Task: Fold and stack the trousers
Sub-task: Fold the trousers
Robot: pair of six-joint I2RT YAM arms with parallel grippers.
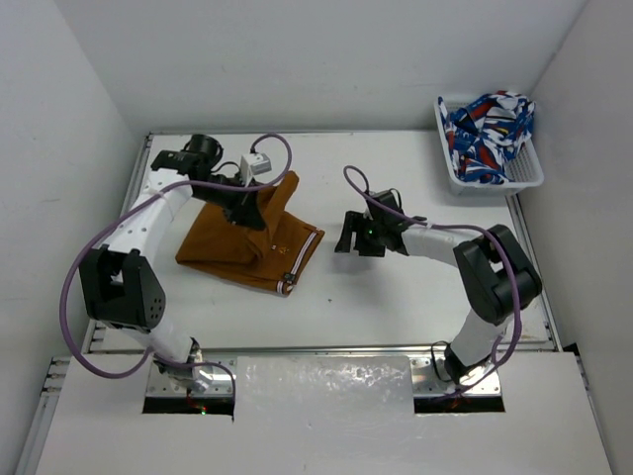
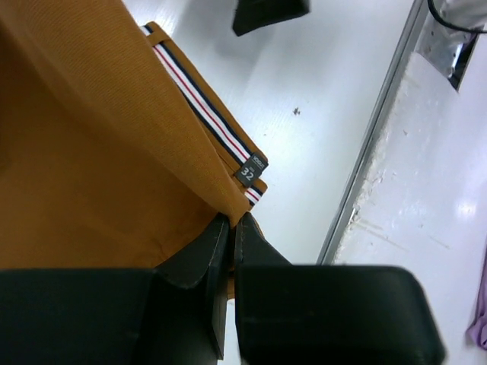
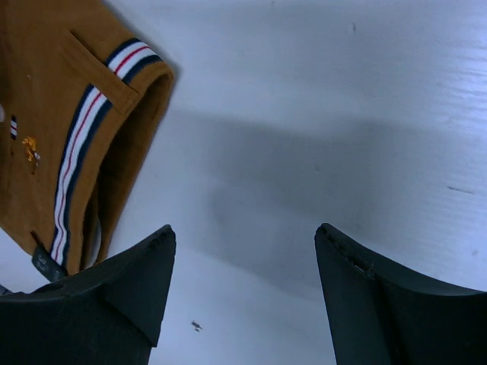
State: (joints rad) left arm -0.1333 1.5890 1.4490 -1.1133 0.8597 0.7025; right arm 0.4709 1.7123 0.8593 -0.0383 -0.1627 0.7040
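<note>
The mustard-brown trousers (image 1: 229, 247) lie partly folded on the left half of the table, their striped waistband (image 1: 302, 259) facing the middle. My left gripper (image 1: 255, 218) hangs over them, shut on an edge of the cloth; in the left wrist view the black fingertips (image 2: 221, 236) pinch the trousers (image 2: 91, 152) near the size label (image 2: 251, 169). My right gripper (image 1: 348, 237) stands open just right of the trousers with only bare table between its fingers (image 3: 144, 266). The right wrist view shows the waistband corner of the trousers (image 3: 53, 114) at its upper left.
A white basket (image 1: 529, 173) holding a blue-red-white patterned cloth (image 1: 487, 124) sits at the back right corner. Metal rails (image 2: 373, 144) edge the table. White walls enclose the left, back and right sides.
</note>
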